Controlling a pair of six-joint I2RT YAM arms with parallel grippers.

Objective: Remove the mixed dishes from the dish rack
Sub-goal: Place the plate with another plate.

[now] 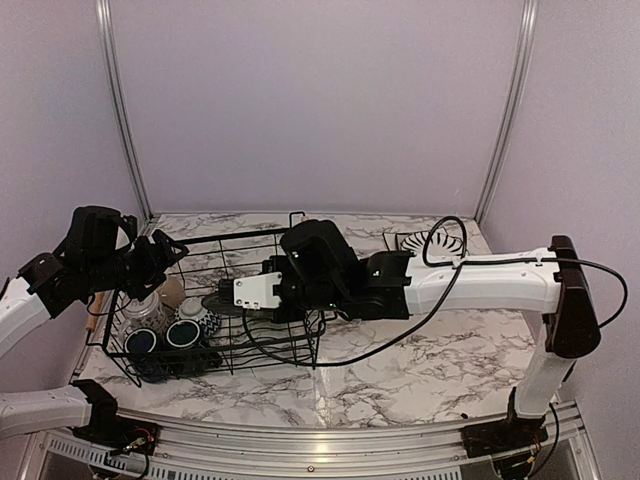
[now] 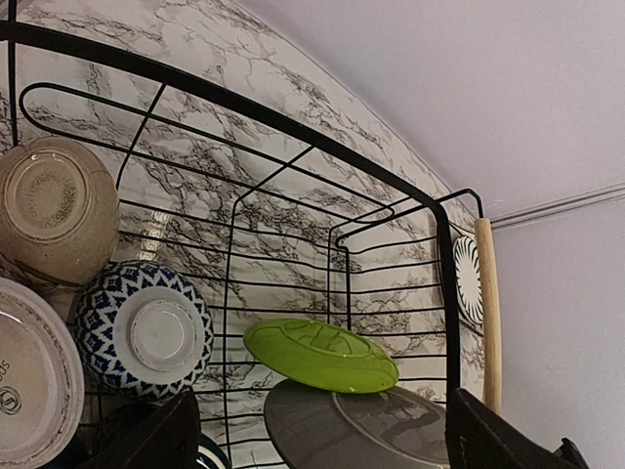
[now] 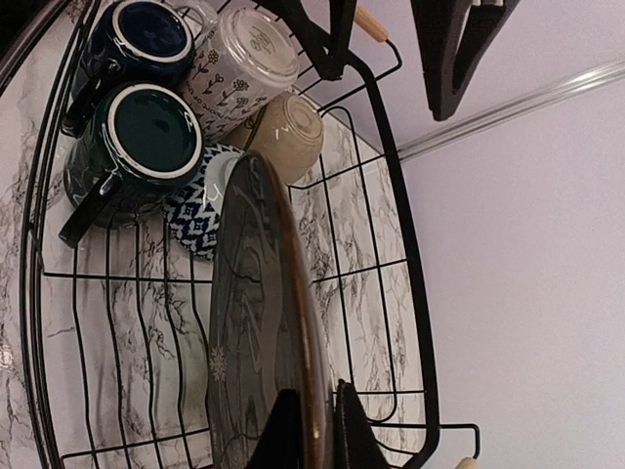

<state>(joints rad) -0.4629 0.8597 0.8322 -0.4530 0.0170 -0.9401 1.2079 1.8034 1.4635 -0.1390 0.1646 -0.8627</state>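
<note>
The black wire dish rack (image 1: 262, 238) stands on the left of the marble table. My right gripper (image 3: 322, 430) is shut on the rim of the grey round plate (image 3: 249, 322), which stands on edge inside the rack. In the left wrist view a lime-green plate (image 2: 317, 354) lies tilted just above that grey plate (image 2: 361, 430). At the rack's left end are a dark-blue mug, a dark-green mug, a patterned mug (image 3: 244, 59), a tan mug (image 3: 293, 132) and a blue-and-white patterned bowl (image 3: 200, 210). My left gripper (image 2: 320, 401) hangs open over the rack's left end, holding nothing.
A white plate with black radial stripes (image 1: 425, 243) lies on the table beyond the rack's right end. The rack's wooden handle (image 2: 488, 313) runs along that end. The right arm (image 1: 480, 285) stretches across the table, trailing a black cable (image 1: 400, 335). Lilac walls close in behind.
</note>
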